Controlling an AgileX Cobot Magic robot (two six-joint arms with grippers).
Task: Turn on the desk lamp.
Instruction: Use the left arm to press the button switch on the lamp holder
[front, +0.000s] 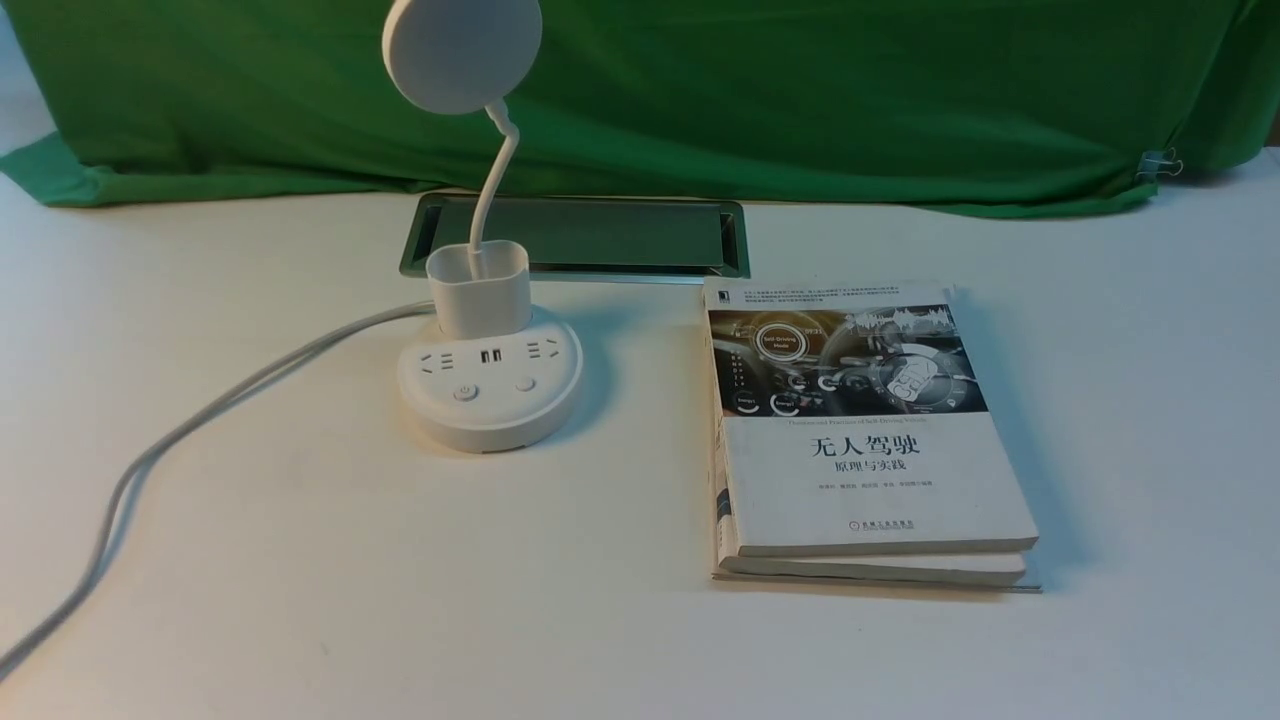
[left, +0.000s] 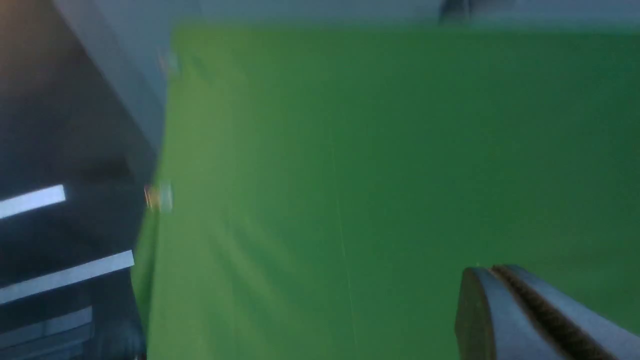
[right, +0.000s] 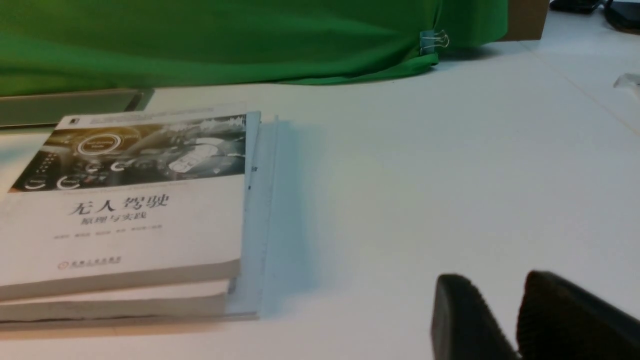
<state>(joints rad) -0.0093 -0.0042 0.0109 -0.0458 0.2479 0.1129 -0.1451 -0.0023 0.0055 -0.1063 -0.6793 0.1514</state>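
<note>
The white desk lamp stands left of centre on the white table in the front view. Its round disc head is up on a thin bent neck that rises from a small cup. The round base carries sockets and two buttons, and the head shows no light. Neither gripper shows in the front view. My left gripper is shut and empty, facing blurred green cloth. My right gripper is open by a narrow gap and empty, low over bare table to the right of the book.
A white book lies to the right of the lamp and also shows in the right wrist view. The lamp's grey cable runs off to the front left. A metal-framed hatch sits behind the lamp. Green cloth covers the back.
</note>
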